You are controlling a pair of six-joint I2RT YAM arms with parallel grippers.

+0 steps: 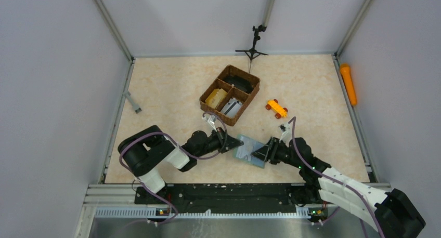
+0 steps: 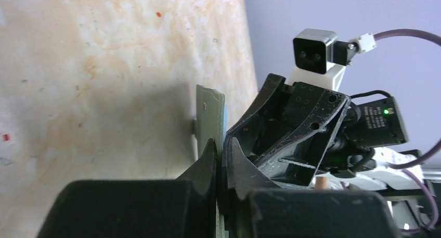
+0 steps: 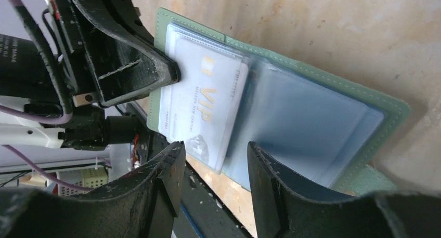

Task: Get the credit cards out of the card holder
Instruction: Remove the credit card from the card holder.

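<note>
The left gripper (image 2: pixel 220 148) is pinched shut on one edge of the card holder (image 1: pixel 248 150). Its two fingers press the thin green edge from both sides.

Behind it, farther back on the table (image 1: pixel 166 87), sits a brown wicker tray (image 1: pixel 246 103). One part of the tray has a yellow block (image 1: pixel 215 97) in it.

The card holder is in the middle, near the front of the table, between the two grippers. It is folded open. It is green outside and blue inside, with clear pockets. A white card (image 3: pixel 205 97) with gold letters "VIP" sits in a pocket on the side the left gripper holds. The bottom end of the card sticks out.

The right gripper (image 3: pixel 216 147) has its fingers apart, about half way open. The end of the card is between them. I cannot tell if a finger touches it.

Farther right is a small orange toy car (image 1: pixel 276 108).
</note>
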